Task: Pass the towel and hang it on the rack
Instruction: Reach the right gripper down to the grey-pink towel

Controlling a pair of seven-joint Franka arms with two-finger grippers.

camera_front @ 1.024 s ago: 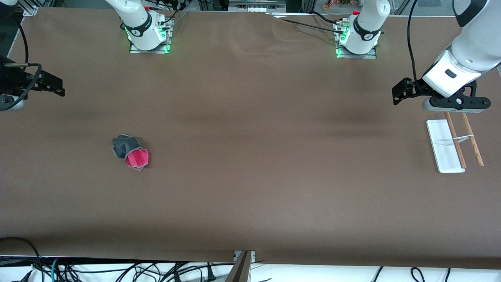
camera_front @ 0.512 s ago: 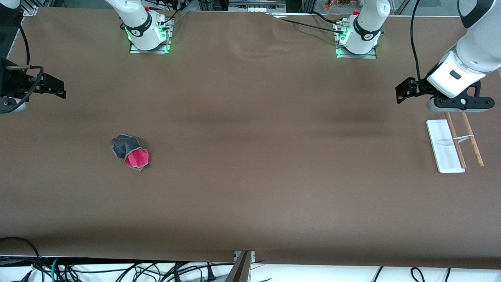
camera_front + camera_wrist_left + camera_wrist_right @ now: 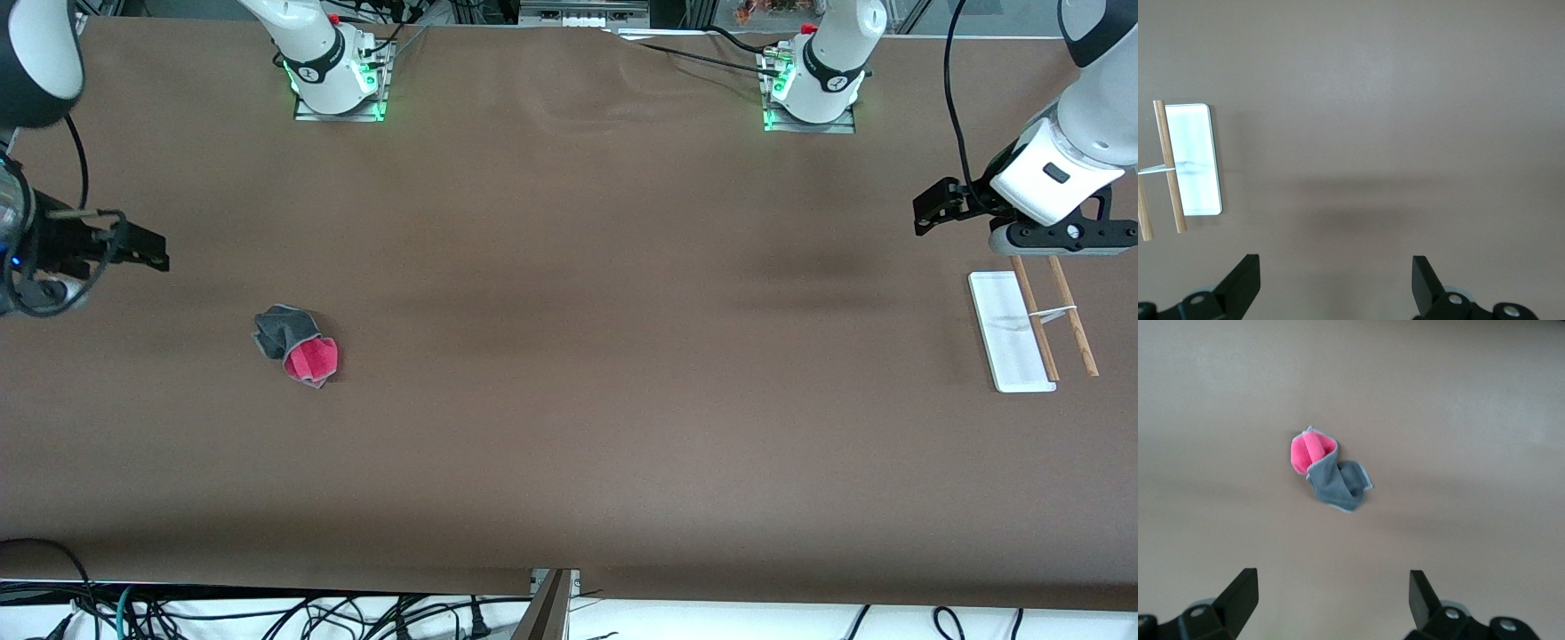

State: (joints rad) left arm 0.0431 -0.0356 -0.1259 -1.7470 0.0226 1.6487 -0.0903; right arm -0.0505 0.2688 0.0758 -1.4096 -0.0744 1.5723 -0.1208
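Nothing is done yet: the crumpled grey and pink cloth towel [image 3: 296,346] lies on the brown table [image 3: 569,444], lower left of the front frame. The right hand [image 3: 1331,600] hangs open above it. The left hand [image 3: 1336,287], open, waits near the white-based, wooden-rod rack [image 3: 1031,324].

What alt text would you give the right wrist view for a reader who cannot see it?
A small crumpled towel, grey with a bright pink fold showing, lies alone on the brown table. The right end effector hangs above it, fingers spread wide and empty.
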